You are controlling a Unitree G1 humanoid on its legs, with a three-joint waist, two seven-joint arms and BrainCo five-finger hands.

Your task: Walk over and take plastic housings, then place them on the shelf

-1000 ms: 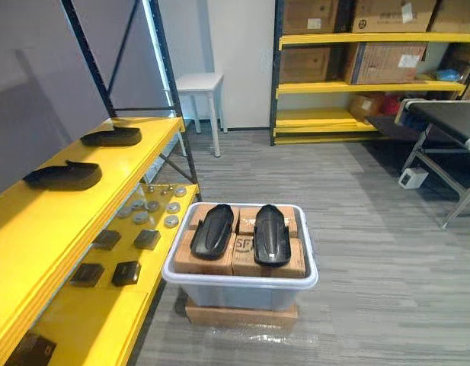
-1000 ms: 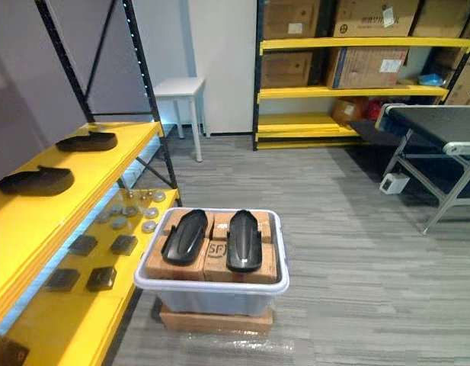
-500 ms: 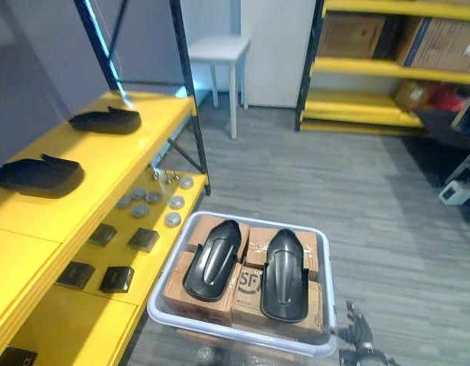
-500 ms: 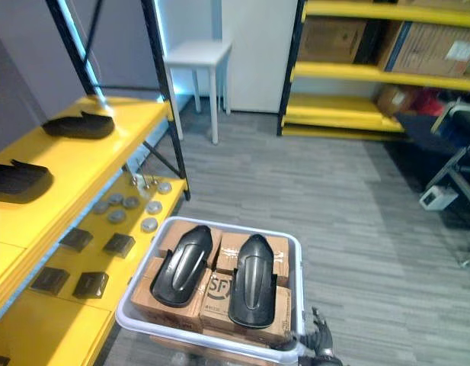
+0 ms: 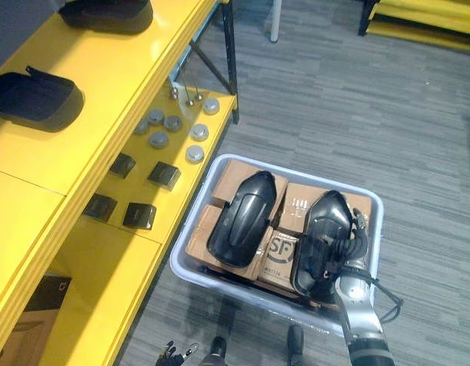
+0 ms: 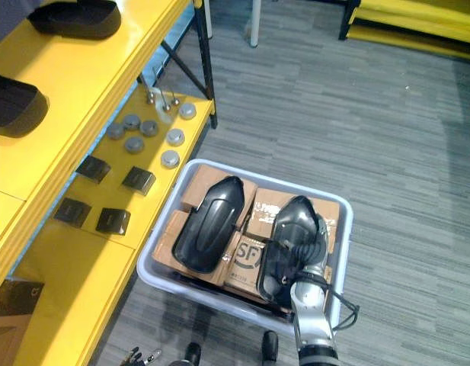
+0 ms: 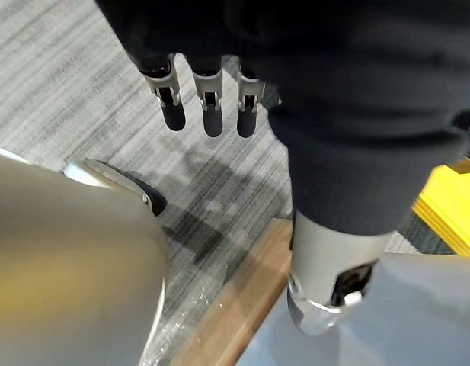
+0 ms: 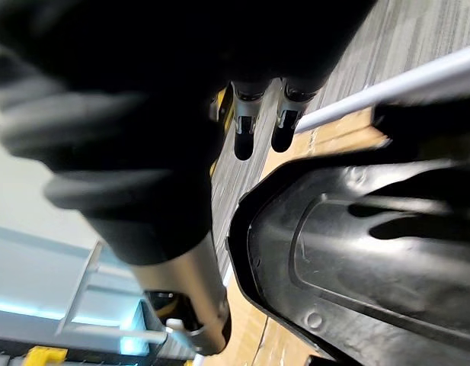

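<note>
Two black plastic housings lie side by side on cardboard boxes in a pale grey bin [image 5: 195,268]: the left housing [image 5: 242,217] and the right housing [image 5: 314,238]. My right hand [image 5: 355,244] reaches in from below, open, its fingers straight over the right housing. In the right wrist view its fingertips [image 8: 246,137] hang just above that housing [image 8: 356,252], and I cannot tell whether they touch. My left hand [image 5: 170,354] hangs low beside the bin, open, with straight fingers [image 7: 212,110] over the floor. Two more housings [image 5: 33,95] [image 5: 105,11] lie on the yellow shelf's upper board [image 5: 120,84].
The yellow lower shelf board [image 5: 82,297] at the left carries small black boxes [image 5: 139,216] and several metal discs [image 5: 195,154]. The bin stands on a cardboard base against that shelf's edge. Grey plank floor [image 5: 356,114] stretches beyond and to the right.
The camera has come closer and tilted down onto the bin. My right hand has risen from the bin's near right corner to lie over the right housing.
</note>
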